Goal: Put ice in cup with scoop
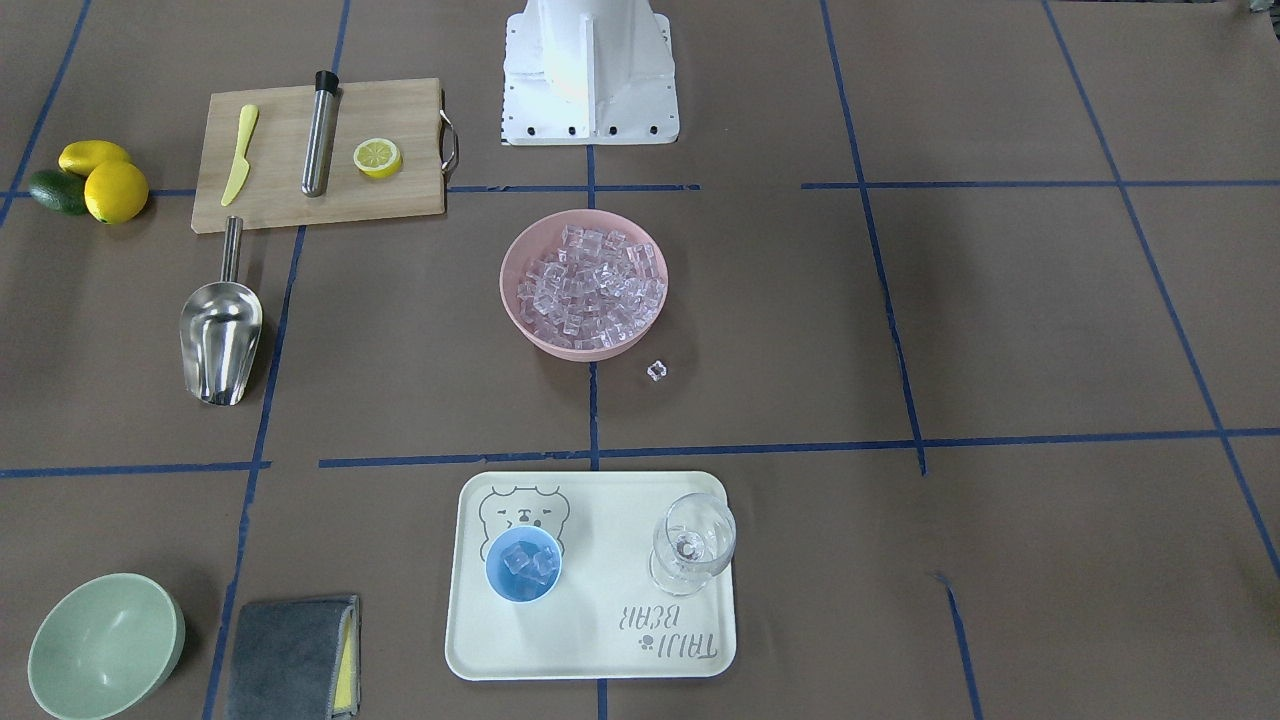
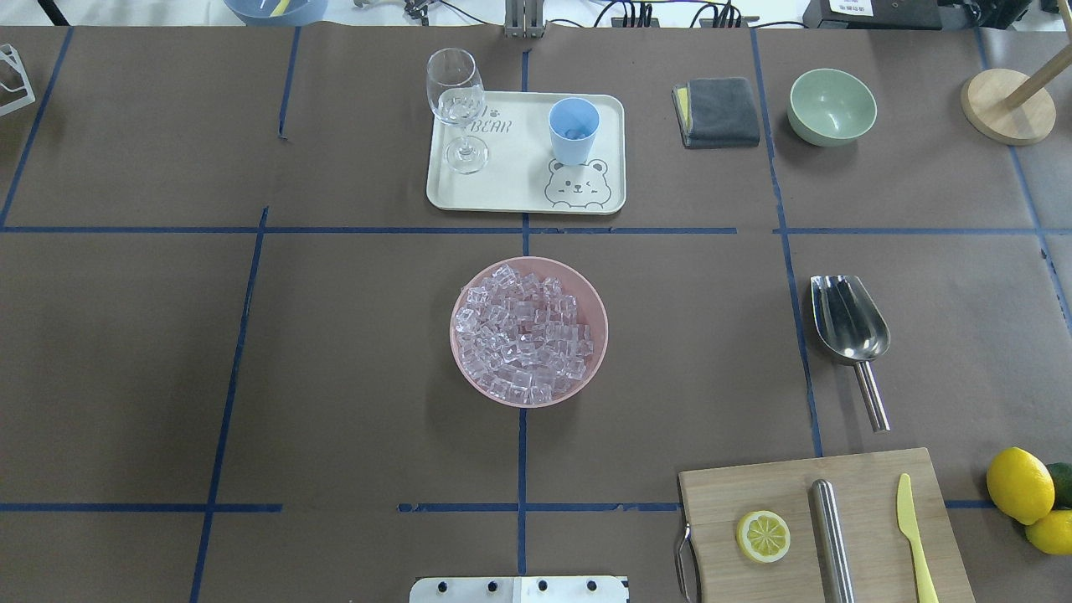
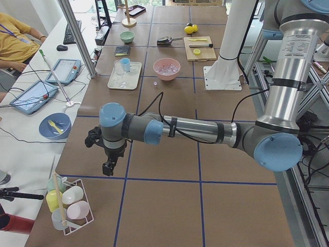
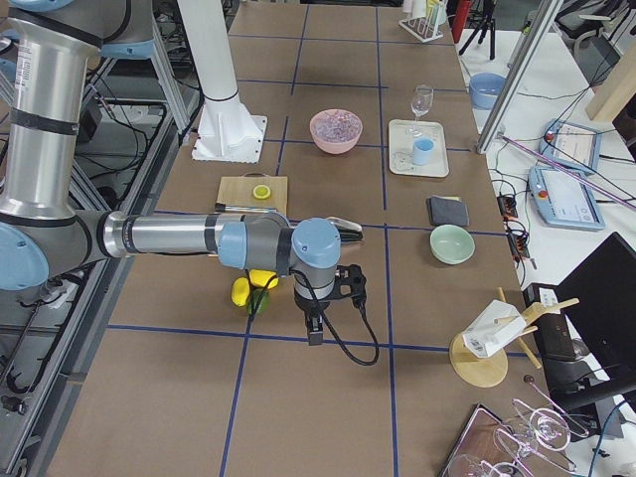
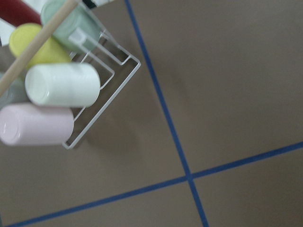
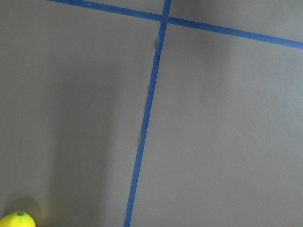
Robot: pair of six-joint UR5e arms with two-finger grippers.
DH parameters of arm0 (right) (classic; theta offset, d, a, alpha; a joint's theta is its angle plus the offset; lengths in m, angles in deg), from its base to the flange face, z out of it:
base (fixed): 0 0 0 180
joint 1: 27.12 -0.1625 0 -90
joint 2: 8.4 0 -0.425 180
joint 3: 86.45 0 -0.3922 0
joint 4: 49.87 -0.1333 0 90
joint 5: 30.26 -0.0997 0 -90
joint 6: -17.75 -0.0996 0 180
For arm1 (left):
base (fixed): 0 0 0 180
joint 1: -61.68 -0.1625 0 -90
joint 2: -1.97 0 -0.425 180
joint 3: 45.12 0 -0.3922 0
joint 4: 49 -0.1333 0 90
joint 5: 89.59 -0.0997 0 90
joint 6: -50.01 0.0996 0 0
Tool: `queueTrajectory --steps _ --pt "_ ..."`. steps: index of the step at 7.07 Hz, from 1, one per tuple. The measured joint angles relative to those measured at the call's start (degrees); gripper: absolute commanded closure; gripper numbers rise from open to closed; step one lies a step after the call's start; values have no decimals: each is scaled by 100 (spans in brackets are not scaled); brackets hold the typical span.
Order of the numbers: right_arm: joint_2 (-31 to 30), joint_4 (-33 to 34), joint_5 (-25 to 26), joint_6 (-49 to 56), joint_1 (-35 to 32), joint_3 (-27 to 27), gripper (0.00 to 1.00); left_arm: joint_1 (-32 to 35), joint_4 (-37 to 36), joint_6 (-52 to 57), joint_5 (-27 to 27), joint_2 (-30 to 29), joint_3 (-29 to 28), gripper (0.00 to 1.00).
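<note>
A: How many scoops are there?
B: One scoop [image 1: 220, 335]. It lies flat on the table [image 1: 1000, 320], just beside the cutting board [image 1: 290, 205]. Nothing holds it.
A: And the ice?
B: The ice [image 1: 590, 285] fills one pink bowl [image 1: 508, 290], too many to count. One loose cube [image 1: 656, 370] sits on the table near that bowl. A few more are in the one blue cup [image 1: 497, 580], on the tray [image 1: 600, 640] with one glass [image 1: 692, 545].
A: Are the two grippers open?
B: The left gripper [image 3: 108, 167] and right gripper [image 4: 314, 336] hang over bare table. Their jaws are open.
</note>
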Motion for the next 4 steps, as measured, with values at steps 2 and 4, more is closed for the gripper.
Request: queueTrajectory --steps 2,4 --pt "14 -5 22 20 0 3 0 62 -31 -12 15 312 100 0" --pt "18 -2 24 -3 0 8 0 58 -39 -17 19 413 257 0"
